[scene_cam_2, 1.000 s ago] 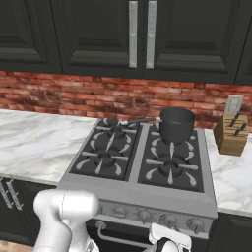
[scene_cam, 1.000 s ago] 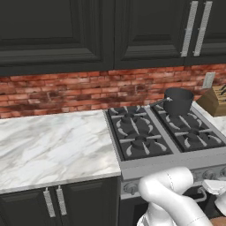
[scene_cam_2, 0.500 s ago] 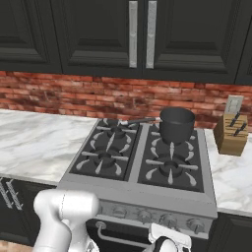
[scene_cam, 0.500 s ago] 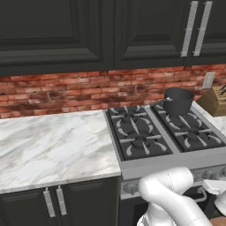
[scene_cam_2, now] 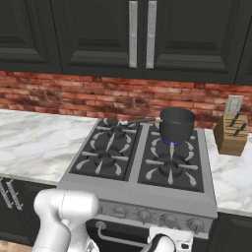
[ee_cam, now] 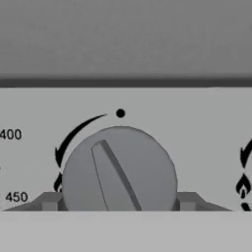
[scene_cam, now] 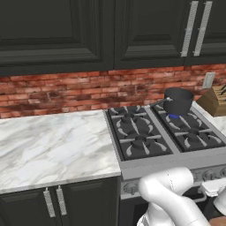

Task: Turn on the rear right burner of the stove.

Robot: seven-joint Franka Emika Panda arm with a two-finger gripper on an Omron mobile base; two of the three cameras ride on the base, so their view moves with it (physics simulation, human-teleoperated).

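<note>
The stove point(scene_cam: 164, 164) stands at the right, seen too as the stove point(scene_cam_2: 140, 196). A dark grey saucepan point(scene_cam: 178, 100) sits on the rear right burner point(scene_cam: 173, 116) and hides most of it. A small blue flame shows under the saucepan point(scene_cam_2: 177, 124) at the rear right burner point(scene_cam_2: 171, 142). In the hand view a round silver knob point(ee_cam: 119, 170) is close up, its ridge tilted left of the dot mark. My gripper point(ee_cam: 118, 203) is shut on this knob, with one of the fingers point(ee_cam: 49, 203) against each side.
A marble counter point(scene_cam: 48, 145) lies left of the stove. At the far right stands a wooden knife block point(scene_cam_2: 231, 134). Dark cabinets hang above the brick wall. More silver knobs point(scene_cam_2: 143, 215) line the stove's front panel, with the bar handle point(scene_cam_2: 118, 237) below.
A blue flame now shows under the saucepan; I cannot make one out in the earlier frames. The arm and the views have hardly shifted.
</note>
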